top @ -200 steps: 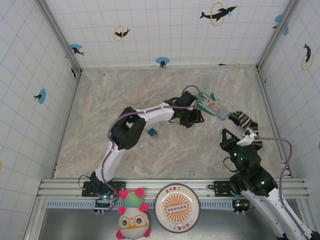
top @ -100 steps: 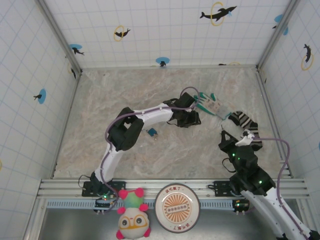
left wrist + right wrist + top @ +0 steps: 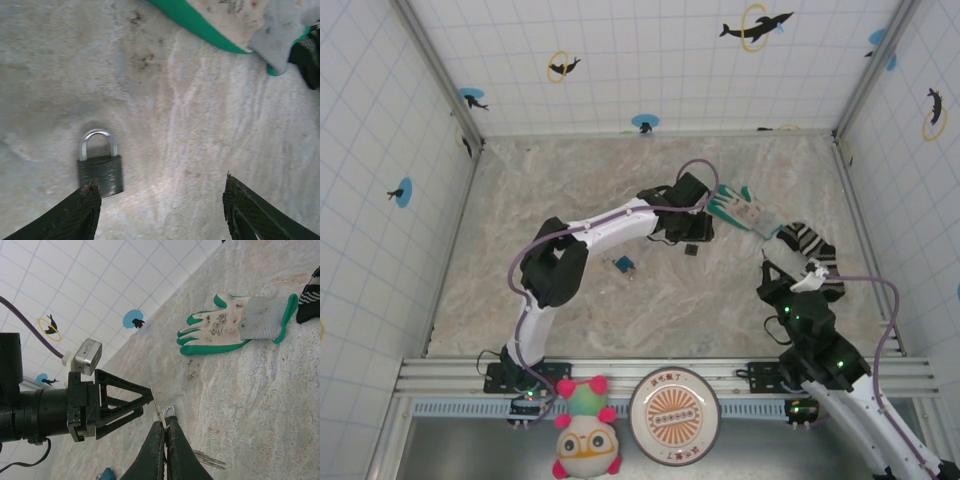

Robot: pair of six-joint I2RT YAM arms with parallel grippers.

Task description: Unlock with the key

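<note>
My right gripper (image 3: pixel 165 424) is shut on the key (image 3: pixel 156 399). Its thin silver blade sticks out past the fingertips and its head is hidden between them. A small dark padlock (image 3: pixel 100 167) with a silver shackle lies flat on the marble table (image 3: pixel 570 200). It also shows as a dark speck, the padlock (image 3: pixel 690 250), in the top view. My left gripper (image 3: pixel 160 185) hovers open over it, the left fingertip just above the lock's lower corner. From the right wrist, the left gripper (image 3: pixel 147 399) is just left of the key tip. The right gripper (image 3: pixel 769 264) is right of the lock.
A green-and-white glove (image 3: pixel 745 210) and a striped sock (image 3: pixel 807 240) lie right of the left gripper (image 3: pixel 696 236). A small blue padlock (image 3: pixel 623 265) rests under the left forearm. A small silver piece shows beside my right fingers. Tiled walls enclose the table.
The left arm has pulled back to the left, away from the glove, uncovering the dark padlock on the table. The right arm has stayed still with the key.
</note>
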